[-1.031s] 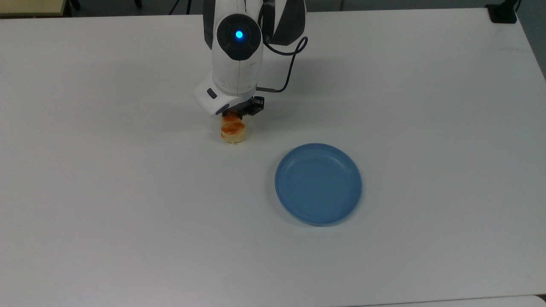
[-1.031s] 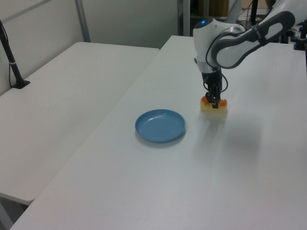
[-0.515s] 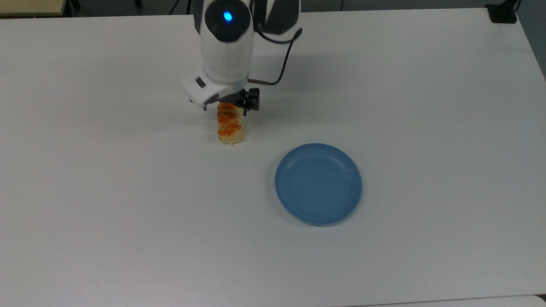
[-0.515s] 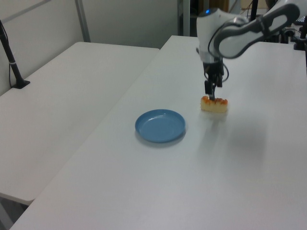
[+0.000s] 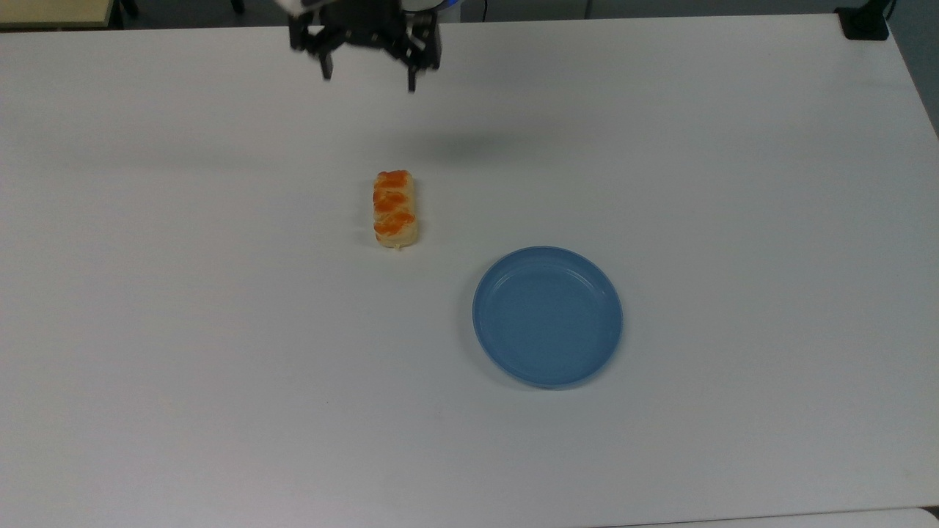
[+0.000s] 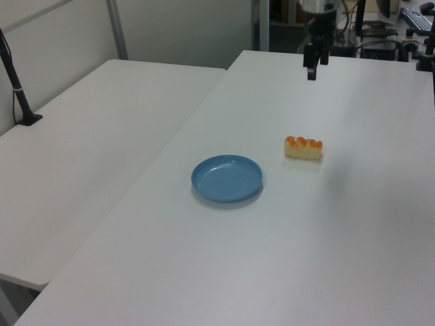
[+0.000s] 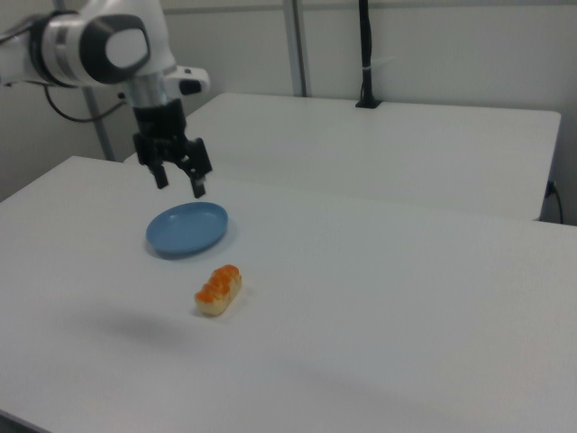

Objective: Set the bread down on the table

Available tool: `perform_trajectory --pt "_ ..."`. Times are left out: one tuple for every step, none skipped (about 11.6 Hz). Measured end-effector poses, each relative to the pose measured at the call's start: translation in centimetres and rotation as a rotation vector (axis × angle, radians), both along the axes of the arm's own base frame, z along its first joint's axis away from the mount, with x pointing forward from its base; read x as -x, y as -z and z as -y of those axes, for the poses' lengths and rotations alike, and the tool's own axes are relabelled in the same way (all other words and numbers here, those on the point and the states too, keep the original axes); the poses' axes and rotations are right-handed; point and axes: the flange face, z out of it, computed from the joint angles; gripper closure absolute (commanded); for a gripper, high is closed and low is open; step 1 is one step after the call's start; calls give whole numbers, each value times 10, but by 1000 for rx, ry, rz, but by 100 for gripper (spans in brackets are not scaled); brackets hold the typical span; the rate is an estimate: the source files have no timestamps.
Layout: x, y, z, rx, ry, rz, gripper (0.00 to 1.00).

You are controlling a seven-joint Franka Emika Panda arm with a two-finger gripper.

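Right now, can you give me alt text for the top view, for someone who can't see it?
A small bread loaf lies alone on the white table, apart from an empty blue plate toward the top view's lower right. The gripper hangs at the top edge, fingers open, holding nothing.

There is one bread (image 5: 395, 209) of three joined lumps, one blue plate (image 5: 548, 315), one worktop (image 5: 220, 367) beneath them, and one tool (image 5: 367, 73).
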Motion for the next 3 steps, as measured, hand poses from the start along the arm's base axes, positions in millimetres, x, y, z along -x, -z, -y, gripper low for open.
perform_trajectory --pt "12 -17 -8 -11 -11 -18 0" --pt "19 -30 -10 -18 -12 -27 0" --pt "22 -38 -5 -22 -4 -21 0"
